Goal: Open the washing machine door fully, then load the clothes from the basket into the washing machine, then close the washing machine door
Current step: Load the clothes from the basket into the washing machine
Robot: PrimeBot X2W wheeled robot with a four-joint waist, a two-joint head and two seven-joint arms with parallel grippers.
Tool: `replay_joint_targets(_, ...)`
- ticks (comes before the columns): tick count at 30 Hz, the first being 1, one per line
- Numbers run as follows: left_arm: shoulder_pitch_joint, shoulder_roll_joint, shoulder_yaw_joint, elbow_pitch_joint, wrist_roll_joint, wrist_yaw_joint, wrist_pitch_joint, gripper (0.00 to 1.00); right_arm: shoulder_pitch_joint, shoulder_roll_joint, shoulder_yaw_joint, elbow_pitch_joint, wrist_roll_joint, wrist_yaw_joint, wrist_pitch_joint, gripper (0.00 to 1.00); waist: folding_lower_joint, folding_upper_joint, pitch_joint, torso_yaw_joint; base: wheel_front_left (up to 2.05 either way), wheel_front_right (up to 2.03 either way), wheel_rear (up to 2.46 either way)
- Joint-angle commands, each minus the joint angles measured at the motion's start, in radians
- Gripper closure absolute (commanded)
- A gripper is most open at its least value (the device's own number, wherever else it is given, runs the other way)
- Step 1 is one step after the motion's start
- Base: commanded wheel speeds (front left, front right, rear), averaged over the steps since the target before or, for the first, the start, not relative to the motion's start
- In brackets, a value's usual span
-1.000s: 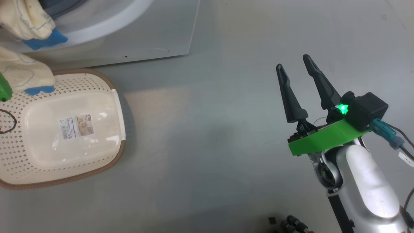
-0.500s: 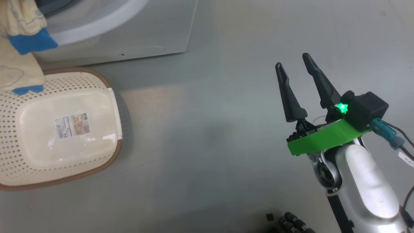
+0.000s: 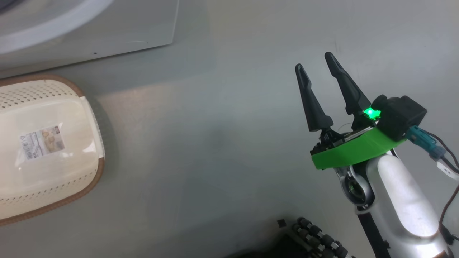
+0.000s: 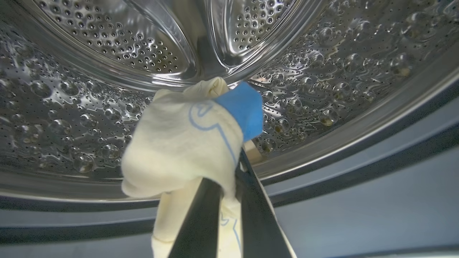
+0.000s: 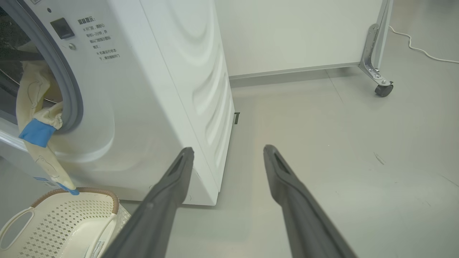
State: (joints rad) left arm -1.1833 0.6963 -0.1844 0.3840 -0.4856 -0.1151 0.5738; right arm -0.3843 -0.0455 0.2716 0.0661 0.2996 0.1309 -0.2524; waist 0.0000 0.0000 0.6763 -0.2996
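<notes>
- My left gripper point(image 4: 229, 179) is pinched nearly shut on the clothes point(image 4: 183, 143), holding them inside the steel drum point(image 4: 89, 89) of the washing machine point(image 5: 161, 82).
- A trailing length hangs out over the grey gasket point(image 5: 73, 100), its blue tip down at the rim of the basket point(image 5: 71, 218), which stands just before the machine.
- My right gripper point(image 3: 313, 61) has its 2 fingers wide apart, empty, over the floor point(image 3: 215, 143).

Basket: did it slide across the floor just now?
No. The basket and the washing machine drifted left together in the head view, so the camera turned.
</notes>
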Motion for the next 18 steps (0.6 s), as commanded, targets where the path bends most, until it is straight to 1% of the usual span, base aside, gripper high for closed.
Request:
replay_joint_targets(1,-0.044,0.057,0.035,-0.007,-0.005,-0.002,-0.015,1.0,0.0,-0.005,0.02,-0.033,0.011,0.0,-0.009,0.0,0.0,0.0,0.024,-0.022,0.0,0.0,0.0)
replay_joint_targets(3,-0.058,0.06,0.03,0.008,-0.002,-0.004,-0.027,1.0,-0.002,-0.005,0.022,-0.036,0.014,0.0,-0.009,0.0,0.0,0.0,0.032,-0.029,0.0,0.0,0.0)
replay_joint_targets(6,-0.105,0.061,0.028,0.069,-0.005,-0.007,-0.072,1.0,-0.009,-0.005,0.032,-0.041,0.023,0.0,-0.009,0.0,0.0,0.0,0.058,-0.049,0.0,0.0,0.0)
replay_joint_targets(10,-0.166,0.065,0.037,0.144,0.008,-0.007,-0.17,1.0,-0.018,-0.005,0.043,-0.05,0.032,0.0,-0.009,0.0,0.0,0.0,0.09,-0.072,0.0,0.0,0.0)
replay_joint_targets(12,-0.2,0.072,0.044,0.18,0.027,-0.003,-0.25,1.0,-0.021,-0.005,0.05,-0.055,0.037,0.0,-0.009,0.0,0.0,0.0,0.103,-0.083,0.0,0.0,0.0)
replay_joint_targets(16,-0.258,0.067,0.049,0.243,0.065,0.006,-0.435,1.0,-0.023,-0.005,0.056,-0.058,0.041,0.0,-0.009,0.0,0.0,0.0,0.116,-0.094,0.0,0.0,0.0)
replay_joint_targets(18,-0.288,0.057,0.058,0.265,0.085,0.028,-0.55,1.0,-0.024,-0.005,0.056,-0.059,0.041,0.0,-0.009,0.0,0.0,0.0,0.122,-0.094,0.0,0.0,0.0)
